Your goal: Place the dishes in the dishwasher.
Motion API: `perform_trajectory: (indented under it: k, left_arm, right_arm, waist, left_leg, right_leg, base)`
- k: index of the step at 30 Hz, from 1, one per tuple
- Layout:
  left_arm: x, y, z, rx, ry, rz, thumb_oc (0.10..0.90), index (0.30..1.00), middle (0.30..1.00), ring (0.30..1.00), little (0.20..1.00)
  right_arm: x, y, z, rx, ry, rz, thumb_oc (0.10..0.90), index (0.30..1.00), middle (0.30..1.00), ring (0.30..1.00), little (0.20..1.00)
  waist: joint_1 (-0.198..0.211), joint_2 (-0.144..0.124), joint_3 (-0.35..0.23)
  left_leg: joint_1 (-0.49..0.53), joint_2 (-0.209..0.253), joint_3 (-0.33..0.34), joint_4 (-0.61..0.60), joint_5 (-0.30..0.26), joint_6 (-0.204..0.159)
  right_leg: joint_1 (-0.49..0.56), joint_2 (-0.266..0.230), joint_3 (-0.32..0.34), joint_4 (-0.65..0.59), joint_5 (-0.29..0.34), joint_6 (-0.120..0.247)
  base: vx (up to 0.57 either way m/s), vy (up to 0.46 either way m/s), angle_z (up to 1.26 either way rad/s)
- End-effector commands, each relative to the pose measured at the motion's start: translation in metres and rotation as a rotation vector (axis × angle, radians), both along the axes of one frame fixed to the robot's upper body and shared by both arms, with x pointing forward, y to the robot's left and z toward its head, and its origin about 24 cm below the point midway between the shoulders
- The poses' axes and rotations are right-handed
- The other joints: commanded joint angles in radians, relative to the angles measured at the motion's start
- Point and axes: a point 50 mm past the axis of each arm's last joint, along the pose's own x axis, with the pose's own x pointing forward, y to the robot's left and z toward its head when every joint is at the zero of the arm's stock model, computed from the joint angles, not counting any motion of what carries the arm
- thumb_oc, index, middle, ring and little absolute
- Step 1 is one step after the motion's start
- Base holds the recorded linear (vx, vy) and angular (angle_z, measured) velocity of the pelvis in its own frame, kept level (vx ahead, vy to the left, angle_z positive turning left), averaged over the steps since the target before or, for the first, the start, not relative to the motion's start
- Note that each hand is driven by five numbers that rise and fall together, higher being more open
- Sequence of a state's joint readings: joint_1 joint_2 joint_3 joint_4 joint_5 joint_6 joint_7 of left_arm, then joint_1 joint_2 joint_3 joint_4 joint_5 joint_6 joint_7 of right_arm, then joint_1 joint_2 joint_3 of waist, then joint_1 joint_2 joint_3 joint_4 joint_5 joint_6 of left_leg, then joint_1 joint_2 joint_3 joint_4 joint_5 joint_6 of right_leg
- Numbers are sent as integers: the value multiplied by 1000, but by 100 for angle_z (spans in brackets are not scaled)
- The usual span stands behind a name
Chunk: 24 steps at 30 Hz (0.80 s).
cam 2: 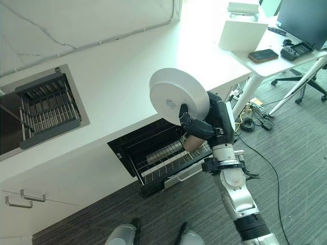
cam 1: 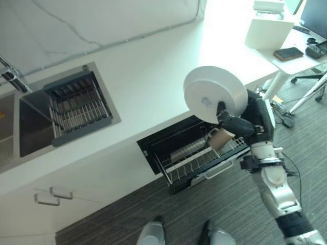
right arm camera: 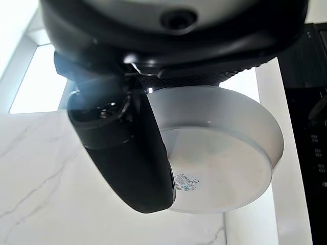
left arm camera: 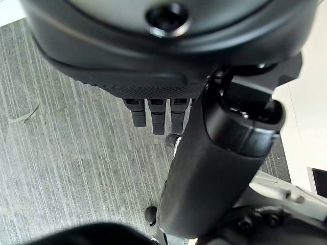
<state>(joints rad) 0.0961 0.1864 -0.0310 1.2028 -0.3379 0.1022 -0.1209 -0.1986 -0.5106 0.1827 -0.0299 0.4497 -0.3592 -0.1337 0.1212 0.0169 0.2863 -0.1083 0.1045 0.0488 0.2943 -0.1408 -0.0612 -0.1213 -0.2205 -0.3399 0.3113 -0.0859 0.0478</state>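
The white table [cam 1: 153, 66] runs across the scene, with a sink [cam 1: 30, 122] holding a dark drying rack [cam 1: 79, 104] set into it at the left. Below its front edge the dishwasher [cam 1: 153, 140] stands open, its wire rack [cam 1: 202, 158] pulled out over the floor, a brown cup [cam 1: 219, 138] already resting in it.

The white plate [cam 1: 214, 94] is held up on edge in the air above that rack, not yet lowered.

The risk, as I judge it, is the plate slipping from a thin edge grip, or knocking the cup on the way down, since the cup sits just beneath it.

The right robot hand [cam 1: 232, 122] is closed on the plate's lower rim, thumb across its underside. The left robot hand [left arm camera: 158, 115] hangs over the floor, fingers straight and holding nothing.
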Motion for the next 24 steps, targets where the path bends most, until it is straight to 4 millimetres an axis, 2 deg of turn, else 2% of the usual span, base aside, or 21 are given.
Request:
perform_trajectory:
  k: [1, 4, 5, 10, 12, 17, 24]
  left_arm:
    - [1, 19, 4, 53, -11, -29, 800, 900, 900, 900, 900]
    - [5, 21, 5, 60, -20, -45, 800, 900, 900, 900, 900]
    - [6, 20, 5, 60, -26, -66, 800, 900, 900, 900, 900]
    - [10, 17, 5, 59, -38, -100, 800, 900, 900, 900, 900]
    - [12, 14, 6, 58, -58, -138, 800, 900, 900, 900, 900]
    - [29, 14, 9, 67, -110, -184, 800, 900, 900, 900, 900]
    - [42, 21, 14, 86, -139, -215, 800, 900, 900, 900, 900]
  right_arm:
    - [-7, 4, 62, 59, -344, 55, 400, 300, 300, 300, 300]
    - [-5, 6, 55, 35, -311, 53, 400, 300, 300, 300, 300]
    - [-2, 5, 44, 5, -262, 50, 400, 300, 300, 300, 300]
    - [-1, 5, 14, -78, -179, 29, 400, 300, 300, 300, 300]
    - [-1, -1, -6, -70, -120, -7, 400, 300, 300, 300, 300]
    - [-1, -11, -20, -103, -96, 6, 400, 300, 300, 300, 300]
    - [3, -14, -28, -217, -51, 86, 400, 300, 300, 300, 300]
  waist:
    - [3, -16, -40]
    - [3, -14, -31]
    - [2, -12, -28]
    - [-3, -7, -16]
    - [-8, -3, -4]
    - [-23, 9, 38]
    - [-23, 13, 51]
  left_leg:
    - [0, 52, -6, 6, -50, -7]
    - [-5, 52, -8, 6, -48, -5]
    - [-7, 54, -6, 6, -44, -6]
    - [-7, 58, -6, 6, -38, -4]
    - [-9, 63, -8, 6, -33, -5]
    - [-18, 64, -9, 6, -26, -6]
    - [-20, 61, -12, 6, -20, -7]
  right_leg:
    - [73, -59, 48, -11, -91, 93]
    - [70, -60, 44, -11, -89, 93]
    - [69, -60, 41, -11, -88, 93]
    - [69, -58, 40, -11, -84, 91]
    - [66, -54, 39, -11, -81, 88]
    - [53, -51, 44, -11, -75, 85]
    - [49, -55, 40, -11, -69, 86]
  base:
    - [-18, -12, 7]
    - [-12, -9, 9]
    - [-7, -4, 4]
    - [2, 1, 3]
    - [0, 0, 0]
    - [-74, 4, 3]
    - [-6, -32, 1]
